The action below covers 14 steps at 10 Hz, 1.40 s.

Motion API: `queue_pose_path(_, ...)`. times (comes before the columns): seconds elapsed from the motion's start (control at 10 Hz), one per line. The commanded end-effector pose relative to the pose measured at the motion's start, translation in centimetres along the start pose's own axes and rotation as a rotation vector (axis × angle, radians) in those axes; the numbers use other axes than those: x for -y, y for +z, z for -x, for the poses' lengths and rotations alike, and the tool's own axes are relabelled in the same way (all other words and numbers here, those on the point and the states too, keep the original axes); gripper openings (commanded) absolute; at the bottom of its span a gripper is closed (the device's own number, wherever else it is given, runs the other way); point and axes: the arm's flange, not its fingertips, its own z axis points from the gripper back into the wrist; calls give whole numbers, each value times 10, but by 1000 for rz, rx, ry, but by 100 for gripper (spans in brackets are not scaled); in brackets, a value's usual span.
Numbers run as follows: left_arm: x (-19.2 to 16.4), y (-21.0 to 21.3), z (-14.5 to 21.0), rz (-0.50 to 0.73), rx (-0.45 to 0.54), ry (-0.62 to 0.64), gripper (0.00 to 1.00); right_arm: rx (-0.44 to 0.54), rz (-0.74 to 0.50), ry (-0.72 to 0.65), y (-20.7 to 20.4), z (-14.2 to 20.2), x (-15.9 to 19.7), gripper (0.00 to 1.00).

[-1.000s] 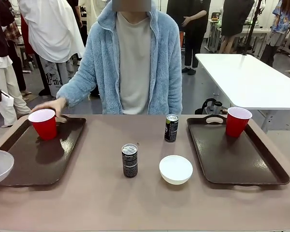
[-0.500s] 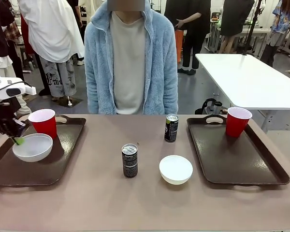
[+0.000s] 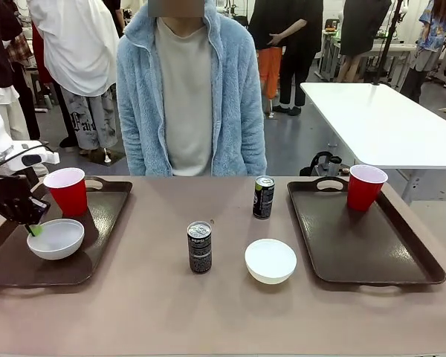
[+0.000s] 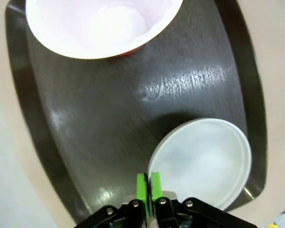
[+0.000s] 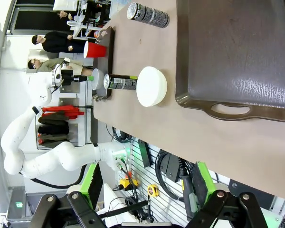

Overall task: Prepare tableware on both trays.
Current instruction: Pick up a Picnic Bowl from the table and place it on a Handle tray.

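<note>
My left gripper [image 3: 31, 225] is shut on the near rim of a white bowl [image 3: 56, 238], which sits low on the left tray [image 3: 97, 230] in front of a red cup [image 3: 65, 191]. In the left wrist view the green pads [image 4: 141, 184] pinch the bowl's [image 4: 204, 159] edge, with the cup [image 4: 99, 23] beyond on the tray [image 4: 109, 109]. A second bowl [image 3: 270, 260] and two dark cans [image 3: 199, 247] [image 3: 263, 196] stand on the table between the trays. The right tray [image 3: 372, 238] holds a red cup [image 3: 366, 186]. My right gripper [image 5: 147, 185] hangs open off the table's edge, with the right tray [image 5: 237, 52] ahead of it.
A person in a light blue fleece [image 3: 186, 89] stands at the far side, hands off the table. A white table [image 3: 379, 123] stands behind on the right. Bare tabletop [image 3: 208, 312] runs along the front edge.
The person's hand left the left cup and the person stood up straight. My left gripper brought the bowl in from the left and lowered it onto the left tray.
</note>
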Motion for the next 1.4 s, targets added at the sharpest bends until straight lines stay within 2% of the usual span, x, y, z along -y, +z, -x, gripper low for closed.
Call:
queue_pose_path(0.0,-2,8,-6,29,2,16,60,11,-13,-11,0,-2,-1,100)
queue_pose_path(0.1,-2,13,0,23,-2,15,69,11,-13,-11,0,-2,-1,100)
queue_pose_path(0.2,-2,26,5,14,-6,4,100,11,-13,-11,0,-2,-1,100)
queue_pose_path(0.3,0,40,12,17,-2,-8,75,11,-13,-11,0,-2,-1,100)
queue_pose_path(0.4,2,57,15,16,-11,-31,100,11,-13,-11,0,-2,-1,100)
queue_pose_path(0.6,5,85,18,61,-21,-66,100,11,-13,-11,0,-2,-1,100)
queue_pose_path(0.7,6,96,17,57,-26,-76,74,11,-13,-11,0,-2,-1,100)
queue_pose_path(0.9,12,111,13,29,-25,-84,93,11,-13,-11,0,-2,-1,100)
queue_pose_path(1.0,14,117,10,13,-22,-50,97,11,-13,-11,0,-2,-1,100)
queue_pose_path(1.3,10,109,17,25,-21,-69,97,11,-13,-11,0,-2,-1,100)
